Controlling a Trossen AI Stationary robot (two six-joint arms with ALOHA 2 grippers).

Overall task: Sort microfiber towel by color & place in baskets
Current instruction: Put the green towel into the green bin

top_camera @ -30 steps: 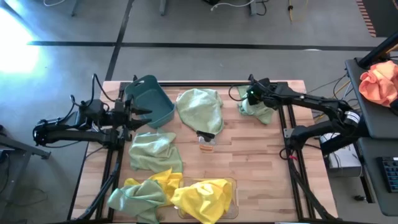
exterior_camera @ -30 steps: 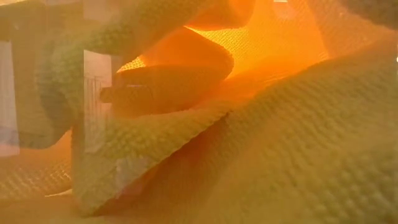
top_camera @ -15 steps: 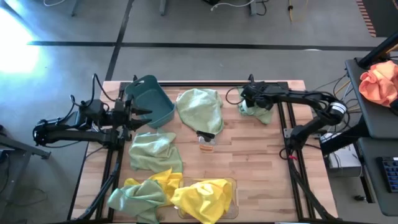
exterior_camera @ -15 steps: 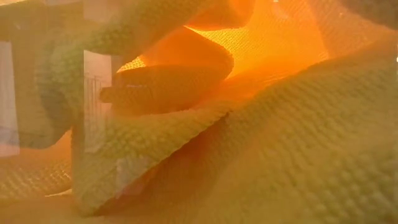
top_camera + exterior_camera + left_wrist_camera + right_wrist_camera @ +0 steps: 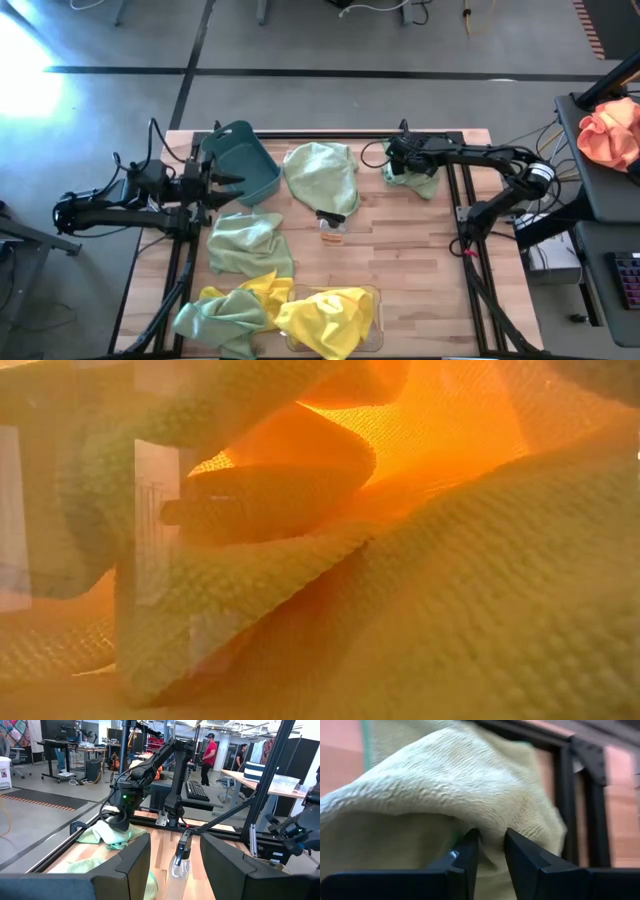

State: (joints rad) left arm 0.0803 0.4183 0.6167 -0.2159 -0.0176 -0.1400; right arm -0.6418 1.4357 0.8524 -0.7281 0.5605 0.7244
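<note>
My right gripper [image 5: 393, 158] is at the table's far right, pointing down, slightly open at a pale green towel [image 5: 418, 180] that lies bunched on the wood; it also shows in the left wrist view [image 5: 111, 831]. My left gripper [image 5: 222, 180] is open and empty beside the teal basket [image 5: 242, 160] at the far left. A second green towel [image 5: 322, 175] lies at the far centre and a third [image 5: 245, 243] at the near left. Yellow and green towels [image 5: 232, 305] lie at the near edge. A yellow towel [image 5: 328, 315] fills the clear basket [image 5: 372, 294] and blocks the low view [image 5: 400, 610]. My right gripper has its two fingers slightly apart at a raised fold of the green towel [image 5: 489, 831]. It comes from above, pointing down. The rest of the towel lies slack on the table around the fingers.
A small amber-and-black bottle [image 5: 332, 228] lies at the table's centre, straight ahead of my left gripper [image 5: 179, 861]. An orange-pink cloth [image 5: 610, 132] lies on a bench off the table's right. Black frame rails run along the table's left and right sides. People stand in the room behind.
My right gripper has come down onto the green towel, and its arm has drawn in behind it. The towel stays on the table.
</note>
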